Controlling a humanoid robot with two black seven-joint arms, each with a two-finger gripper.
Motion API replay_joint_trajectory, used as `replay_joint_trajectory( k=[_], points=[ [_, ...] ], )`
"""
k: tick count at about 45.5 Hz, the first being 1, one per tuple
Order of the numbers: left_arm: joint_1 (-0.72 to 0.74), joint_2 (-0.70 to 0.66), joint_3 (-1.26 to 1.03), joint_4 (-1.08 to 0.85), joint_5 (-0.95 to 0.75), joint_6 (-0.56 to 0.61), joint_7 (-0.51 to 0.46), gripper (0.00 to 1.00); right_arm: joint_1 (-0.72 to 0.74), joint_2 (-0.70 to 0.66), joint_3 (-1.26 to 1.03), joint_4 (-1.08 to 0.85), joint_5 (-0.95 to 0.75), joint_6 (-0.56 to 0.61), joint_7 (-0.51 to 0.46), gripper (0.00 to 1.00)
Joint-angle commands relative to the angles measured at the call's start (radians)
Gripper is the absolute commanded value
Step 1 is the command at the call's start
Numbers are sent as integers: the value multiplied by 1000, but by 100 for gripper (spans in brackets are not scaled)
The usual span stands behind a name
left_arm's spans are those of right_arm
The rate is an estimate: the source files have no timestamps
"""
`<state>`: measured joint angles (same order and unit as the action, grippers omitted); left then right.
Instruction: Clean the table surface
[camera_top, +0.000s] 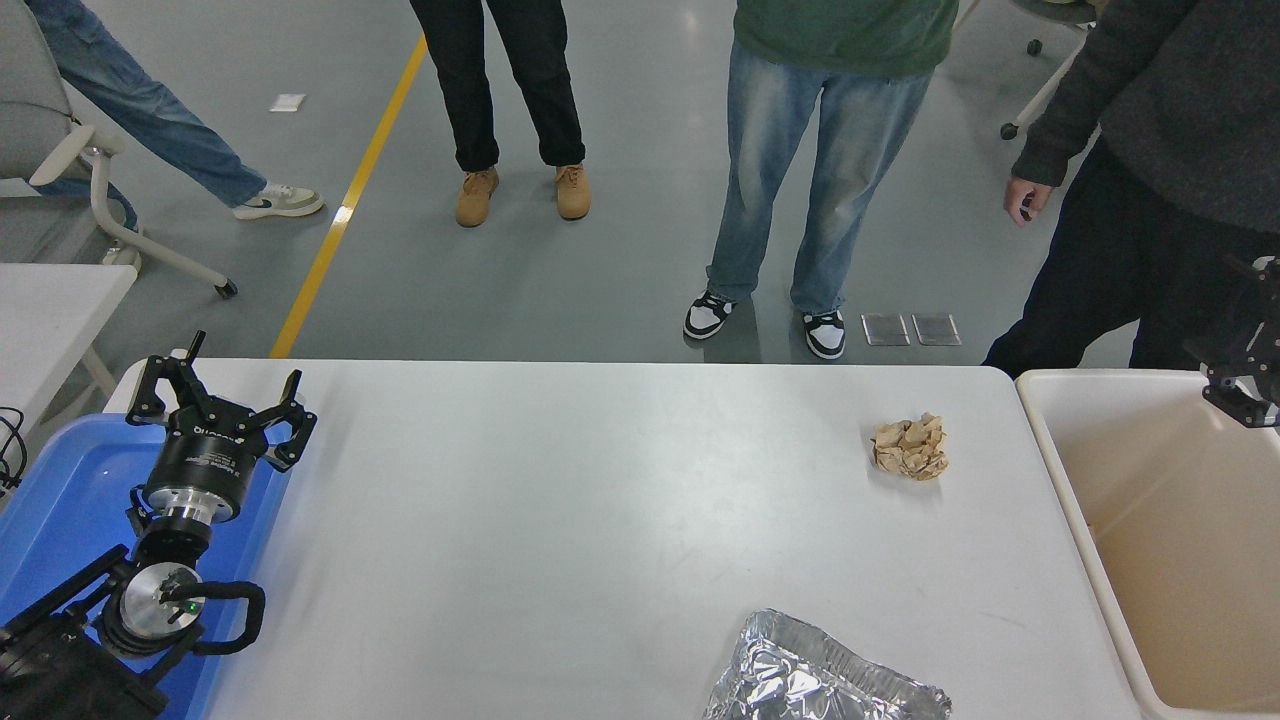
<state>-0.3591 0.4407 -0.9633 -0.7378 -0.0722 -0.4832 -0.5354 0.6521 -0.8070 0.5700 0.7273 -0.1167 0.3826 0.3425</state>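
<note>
While right end effector (1243, 375) peeks over beige bin (1180, 540), grip state unreadable; crumpled paper wad (910, 447) lies to its left on table (560, 500), nearer it than the released left end effector (218, 400).

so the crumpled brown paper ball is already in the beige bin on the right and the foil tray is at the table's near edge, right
Not quite. The head view shows the paper ball lying on the table, left of the bin, not in it. The foil tray is at the near edge.

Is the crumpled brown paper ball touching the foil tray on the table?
Apart. The head view shows bare table surface between the paper ball and the foil tray.
</note>
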Motion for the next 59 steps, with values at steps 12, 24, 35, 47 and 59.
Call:
replay_joint_trajectory(
  k=[12, 24, 35, 47, 59],
  points=[
    [-1, 0, 0, 0, 0, 0, 0, 99, -215, 210, 266, 116, 22, -7, 158, 99],
    [-1, 0, 0, 0, 0, 0, 0, 99, -241, 321, 268, 72, 22, -60, 161, 99],
    [-1, 1, 0, 0, 0, 0, 0, 99, -241, 365, 254, 41, 22, -215, 153, 99],
    [-1, 0, 0, 0, 0, 0, 0, 99, -235, 373, 248, 53, 22, -300, 144, 99],
    [-1, 0, 0, 0, 0, 0, 0, 99, -203, 373, 251, 47, 22, -297, 144, 99]
  ],
)
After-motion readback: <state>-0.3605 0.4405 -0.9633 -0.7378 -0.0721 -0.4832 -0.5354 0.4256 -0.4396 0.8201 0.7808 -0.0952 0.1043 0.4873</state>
